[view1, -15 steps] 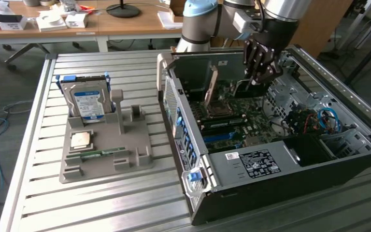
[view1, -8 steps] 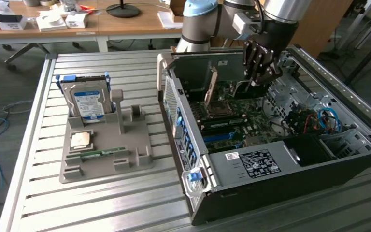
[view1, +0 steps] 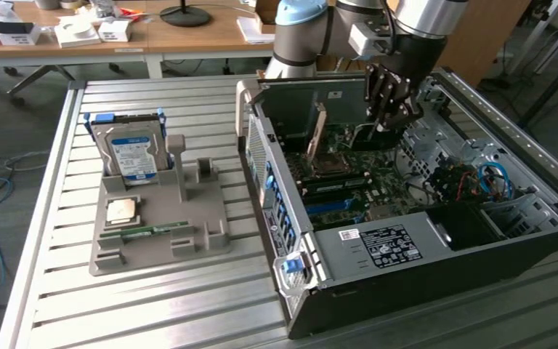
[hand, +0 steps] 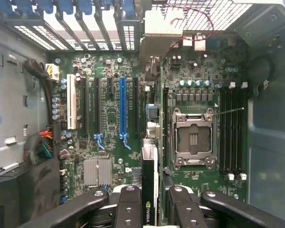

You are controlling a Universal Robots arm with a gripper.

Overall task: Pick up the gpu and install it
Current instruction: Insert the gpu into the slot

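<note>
Setting: workshop, slatted metal table [view1: 163, 305], with an open PC case [view1: 405, 291] lying on its side.

Exterior view: the gripper [view1: 392, 120] reaches down inside the case. It pinches the gpu [view1: 368, 138] on edge, likely so its connector faces the board below. Well aside of it, outside the case, is a tray [view1: 153, 247] with a hard drive [view1: 134, 153].

Wrist view: the fingers [hand: 128, 209] clamp the gpu [hand: 149, 166]. Beneath lies the motherboard [hand: 109, 142], with a blue slot [hand: 122, 107] just beside the card and a CPU socket [hand: 192, 137] on the opposite side. Seating: cannot tell.
</note>
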